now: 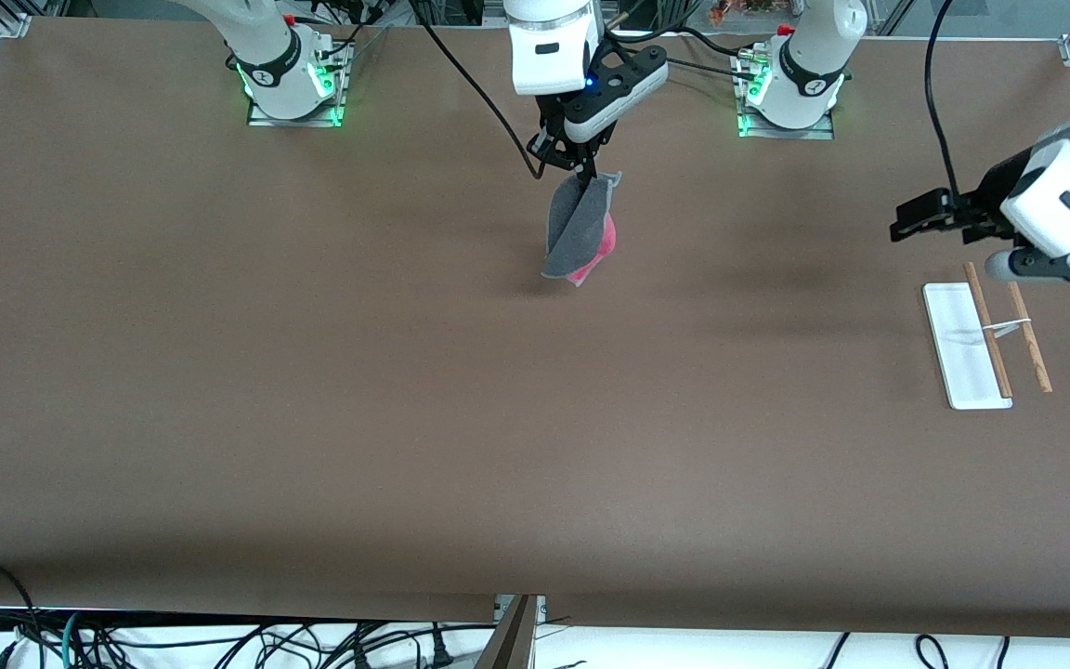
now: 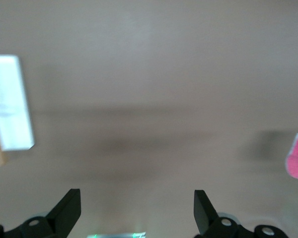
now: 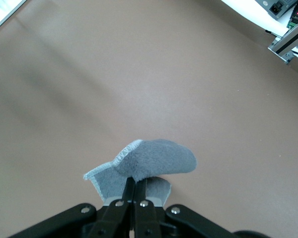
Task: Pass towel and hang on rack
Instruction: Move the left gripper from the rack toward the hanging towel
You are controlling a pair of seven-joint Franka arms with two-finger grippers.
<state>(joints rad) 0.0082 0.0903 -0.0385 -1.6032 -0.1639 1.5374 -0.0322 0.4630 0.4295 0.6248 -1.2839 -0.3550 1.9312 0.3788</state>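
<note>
A plain brown worktop point(image 1: 312, 390) fills the view, and a tangle of black cables point(image 1: 219, 641) lies on the white floor below its edge nearest the front camera.

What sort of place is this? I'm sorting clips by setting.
Likely a robotics lab bench: two arms bolted to a brown table, cables along its edge, the right claw holding a towel, the left claw open near a rack.

I see a wide brown table point(image 1: 312, 390) under even light, with soft shadows across it. Black cables point(image 1: 219, 641) tangle on the white floor point(image 1: 730, 650) along its near edge.
</note>
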